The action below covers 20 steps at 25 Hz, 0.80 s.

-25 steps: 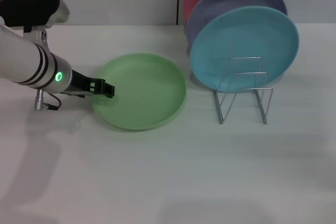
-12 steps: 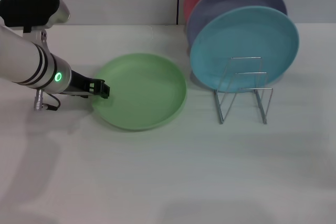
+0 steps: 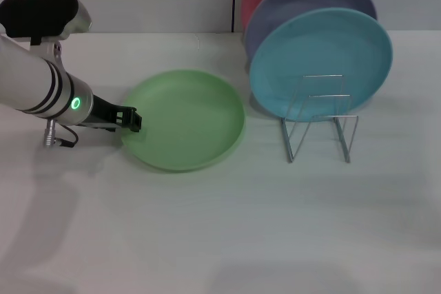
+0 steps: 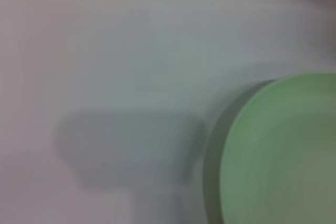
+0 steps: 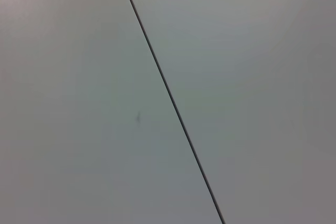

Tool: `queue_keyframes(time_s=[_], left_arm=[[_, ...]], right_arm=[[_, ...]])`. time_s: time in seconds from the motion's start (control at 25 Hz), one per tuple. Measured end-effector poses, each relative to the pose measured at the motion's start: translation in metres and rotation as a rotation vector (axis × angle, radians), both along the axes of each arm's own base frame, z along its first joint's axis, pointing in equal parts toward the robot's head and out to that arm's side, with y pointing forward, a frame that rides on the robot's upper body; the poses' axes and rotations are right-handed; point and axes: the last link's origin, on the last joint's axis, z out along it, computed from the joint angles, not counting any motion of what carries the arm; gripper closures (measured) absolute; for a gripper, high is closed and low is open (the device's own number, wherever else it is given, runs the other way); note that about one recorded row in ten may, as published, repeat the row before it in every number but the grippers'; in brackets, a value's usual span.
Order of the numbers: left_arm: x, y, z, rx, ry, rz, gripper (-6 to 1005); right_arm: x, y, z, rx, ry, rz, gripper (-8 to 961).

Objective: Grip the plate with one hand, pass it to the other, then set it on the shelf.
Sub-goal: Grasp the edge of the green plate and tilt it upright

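Plate: flat on the bench, left rim between the jaws, not yet lifted.
Left gripper: low, level for a rim pinch; jaws' spread unclear.
Rack: right of the plate, front slots free.
Right gripper: unseen.

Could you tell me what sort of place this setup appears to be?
Probably a lab or test bench staged as a dish-racking station. A plain white table holds a green plate lying flat, with the left gripper at its rim, and a wire rack holding blue, lavender and red plates upright against a bare wall.
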Motion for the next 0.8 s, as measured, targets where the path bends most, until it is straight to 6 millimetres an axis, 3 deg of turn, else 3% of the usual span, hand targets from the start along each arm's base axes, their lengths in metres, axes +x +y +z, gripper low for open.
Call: queue_keyframes(time_s=[0.44,0.56,0.8], left_arm=[[-0.0018,-0.0024,-0.0029,-0.022,0.012,-0.003,622],[-0.0018,-0.0025,-0.0031,-0.022,0.013,-0.003,735],[-0.0018,-0.0033,-0.0035,-0.028,0.014,-0.001,740]], right_arm=[[0.0004,-0.0025,-0.0016,0.000,0.003,0.003,462],[0.0005,-0.0028,-0.0020,-0.001,0.003,0.002,462],[0.0002,-0.0030,-0.0031,-0.003,0.005,0.003,462]])
